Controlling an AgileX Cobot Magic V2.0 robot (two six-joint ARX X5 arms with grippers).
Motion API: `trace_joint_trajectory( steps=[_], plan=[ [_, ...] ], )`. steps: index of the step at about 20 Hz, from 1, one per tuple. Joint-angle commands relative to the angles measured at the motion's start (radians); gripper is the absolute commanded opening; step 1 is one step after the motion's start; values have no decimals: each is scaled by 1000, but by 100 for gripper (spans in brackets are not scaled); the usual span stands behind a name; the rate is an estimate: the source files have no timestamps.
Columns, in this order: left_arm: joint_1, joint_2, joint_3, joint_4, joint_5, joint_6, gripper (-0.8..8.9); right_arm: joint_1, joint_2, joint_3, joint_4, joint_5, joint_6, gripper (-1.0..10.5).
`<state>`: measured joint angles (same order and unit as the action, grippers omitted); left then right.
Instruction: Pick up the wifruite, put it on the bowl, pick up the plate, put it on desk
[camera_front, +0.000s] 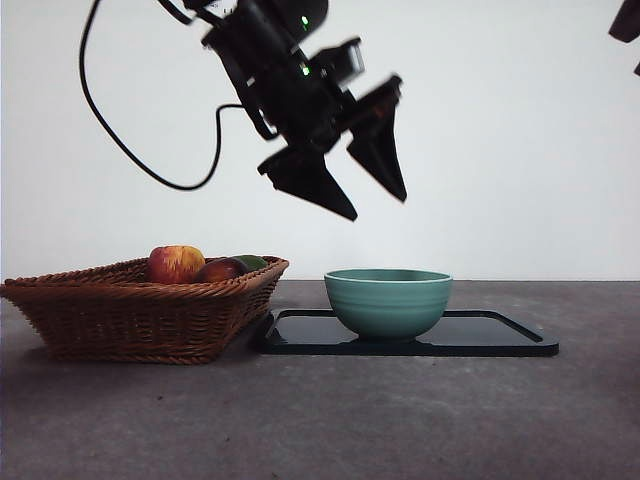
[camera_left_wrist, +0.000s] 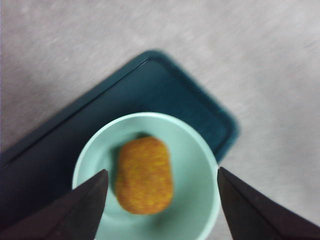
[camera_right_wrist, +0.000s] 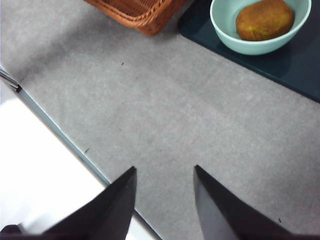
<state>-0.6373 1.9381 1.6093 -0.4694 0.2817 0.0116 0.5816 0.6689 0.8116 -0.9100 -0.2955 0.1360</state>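
The orange-brown wifruite (camera_left_wrist: 144, 175) lies inside the teal bowl (camera_left_wrist: 200, 200), also seen as the wifruite (camera_right_wrist: 264, 19) in the bowl (camera_right_wrist: 227, 37) from the right wrist. In the front view the bowl (camera_front: 388, 301) stands on the dark plate (camera_front: 490, 335), which rests on the desk (camera_front: 330, 420); the fruit is hidden behind its wall there. My left gripper (camera_front: 367, 190) hangs open high above the bowl, empty. My right gripper (camera_right_wrist: 165, 200) is open over bare desk, away from the bowl.
A wicker basket (camera_front: 130, 310) stands left of the plate, holding a red-and-yellow apple (camera_front: 176, 263) and a dark red fruit (camera_front: 220, 270). The basket's corner (camera_right_wrist: 142, 12) shows in the right wrist view. The desk's edge (camera_right_wrist: 55, 132) runs near the right gripper.
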Motion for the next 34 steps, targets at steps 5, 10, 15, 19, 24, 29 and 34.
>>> trace_joint_trajectory(
  steps=[5, 10, 15, 19, 24, 29, 34],
  plan=[
    [-39, 97, 30, 66, -55, 56, 343, 6, -53, 9, -11, -1, 25, 181],
    [-57, 142, 30, 78, -92, 79, 343, 6, -92, 9, -12, 0, 48, 181],
    [-64, 167, 30, 100, -117, 86, 343, 6, -105, 9, -17, 0, 48, 181],
    [-66, 176, 30, 100, -129, 93, 343, 6, -105, 9, -19, 0, 48, 181],
    [-71, 187, 30, 97, -129, 105, 343, 6, -105, 9, -18, 0, 48, 181],
    [-91, 210, 30, 97, -136, 105, 343, 6, -105, 9, -19, 0, 48, 181],
    [-92, 210, 30, 96, -178, 105, 179, 6, -105, 9, -19, 0, 48, 181]
  ],
)
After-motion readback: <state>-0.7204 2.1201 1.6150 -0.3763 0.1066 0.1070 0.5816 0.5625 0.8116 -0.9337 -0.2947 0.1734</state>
